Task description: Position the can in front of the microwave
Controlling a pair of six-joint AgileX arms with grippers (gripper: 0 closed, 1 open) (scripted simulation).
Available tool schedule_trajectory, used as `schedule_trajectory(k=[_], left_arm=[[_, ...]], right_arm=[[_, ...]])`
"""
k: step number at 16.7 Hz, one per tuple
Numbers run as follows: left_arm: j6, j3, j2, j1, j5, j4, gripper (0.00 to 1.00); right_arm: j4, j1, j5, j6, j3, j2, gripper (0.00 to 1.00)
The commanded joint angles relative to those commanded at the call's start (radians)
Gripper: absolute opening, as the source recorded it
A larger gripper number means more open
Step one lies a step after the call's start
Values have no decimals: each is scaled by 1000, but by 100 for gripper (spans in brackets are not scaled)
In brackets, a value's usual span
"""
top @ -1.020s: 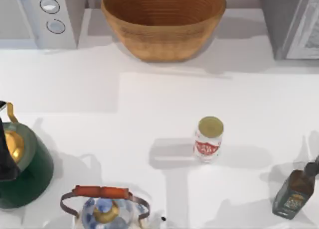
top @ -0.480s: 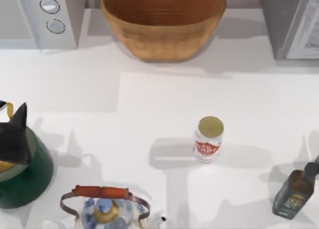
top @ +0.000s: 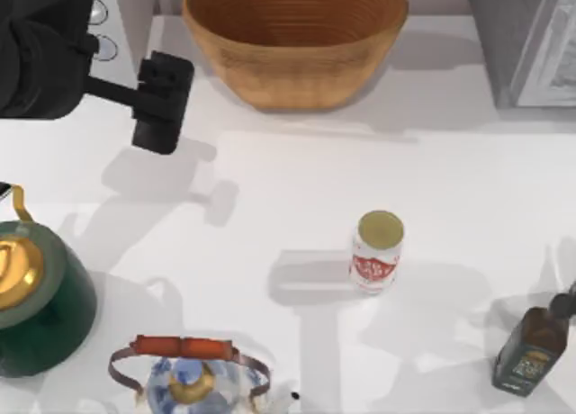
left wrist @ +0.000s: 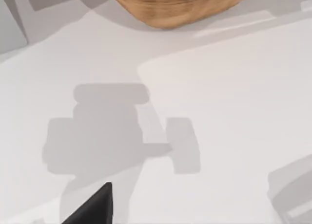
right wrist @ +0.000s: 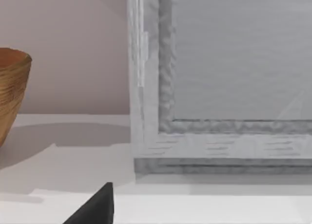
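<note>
Left end effector [top: 160, 108] hovers beside the microwave [top: 121, 45].

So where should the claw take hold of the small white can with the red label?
Grip the small white can with the red label around its round side wall at label height, descending from above. It stands upright with bare table on all sides, the brown bottle well off.

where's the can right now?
In the top view the can stands upright on the table, right of centre, with the brown bottle nearest at the right edge, the basket behind it, and neither gripper on it.
</note>
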State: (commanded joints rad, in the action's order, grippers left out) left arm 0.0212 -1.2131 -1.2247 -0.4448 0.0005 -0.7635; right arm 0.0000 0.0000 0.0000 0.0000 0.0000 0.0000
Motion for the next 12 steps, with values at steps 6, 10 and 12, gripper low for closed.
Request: schedule_trajectory(k=[6,10,12], left_arm=[[32,-660,-635,-202,-6,-370,100],[41,-973,-969,-320,-3,-572,100],[40,-1080,-1094,-368,-1,-655,100]], right_arm=[[0,0,0,0,0,0,100],[0,0,0,0,0,0,100],[0,0,0,0,0,0,100]])
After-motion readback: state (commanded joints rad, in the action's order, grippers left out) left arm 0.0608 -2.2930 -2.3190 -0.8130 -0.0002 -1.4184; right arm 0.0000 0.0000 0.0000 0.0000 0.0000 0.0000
